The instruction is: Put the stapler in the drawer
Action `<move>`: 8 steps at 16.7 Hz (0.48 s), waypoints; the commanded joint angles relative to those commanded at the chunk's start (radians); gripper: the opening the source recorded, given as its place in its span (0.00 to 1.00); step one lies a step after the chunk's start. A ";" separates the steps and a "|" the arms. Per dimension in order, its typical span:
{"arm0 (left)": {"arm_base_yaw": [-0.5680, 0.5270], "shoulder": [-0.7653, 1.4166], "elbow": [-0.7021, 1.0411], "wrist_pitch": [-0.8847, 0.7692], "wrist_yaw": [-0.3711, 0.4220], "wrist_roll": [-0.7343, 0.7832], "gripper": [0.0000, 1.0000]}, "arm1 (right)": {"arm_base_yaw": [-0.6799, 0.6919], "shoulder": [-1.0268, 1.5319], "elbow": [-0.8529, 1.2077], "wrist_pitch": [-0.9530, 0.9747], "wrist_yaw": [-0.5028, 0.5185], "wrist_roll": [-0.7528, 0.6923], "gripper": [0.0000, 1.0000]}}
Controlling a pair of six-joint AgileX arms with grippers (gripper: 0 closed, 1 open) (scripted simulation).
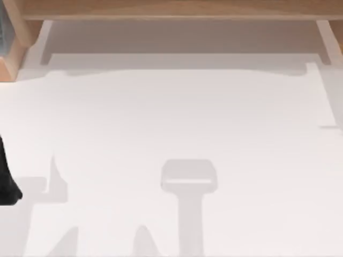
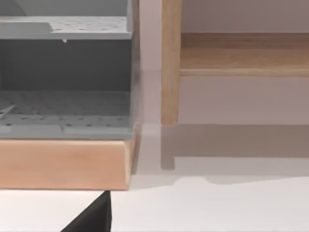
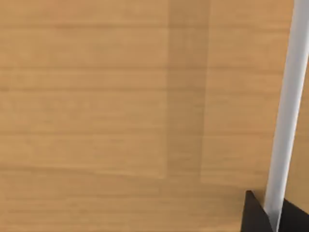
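Stapler: not surely identified; a slim white bar flanked by the right gripper may be it (or a handle), jaws apparently pinching it against a wooden panel. Nothing confirms stowage, so the task is judged unfinished. Left gripper: parked at the table's left edge, grip state cannot be told. Its wrist view shows a grey perforated rack.

Tabletop smooth matt white. Rail along its far edge light wood, faint grain, satin. Left wrist view: matt grey perforated shelves, plastic or painted metal, on a pale wooden base; wooden post. Right wrist view: broad wood panel with visible grain; smooth glossy white bar
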 joint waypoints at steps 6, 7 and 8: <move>0.000 0.000 0.000 0.000 0.000 0.000 1.00 | 0.083 0.056 0.156 -0.098 0.083 0.004 0.00; 0.000 0.000 0.000 0.000 0.000 0.000 1.00 | 0.084 0.057 0.157 -0.099 0.084 0.004 0.00; 0.000 0.000 0.000 0.000 0.000 0.000 1.00 | 0.084 0.057 0.157 -0.099 0.084 0.004 0.00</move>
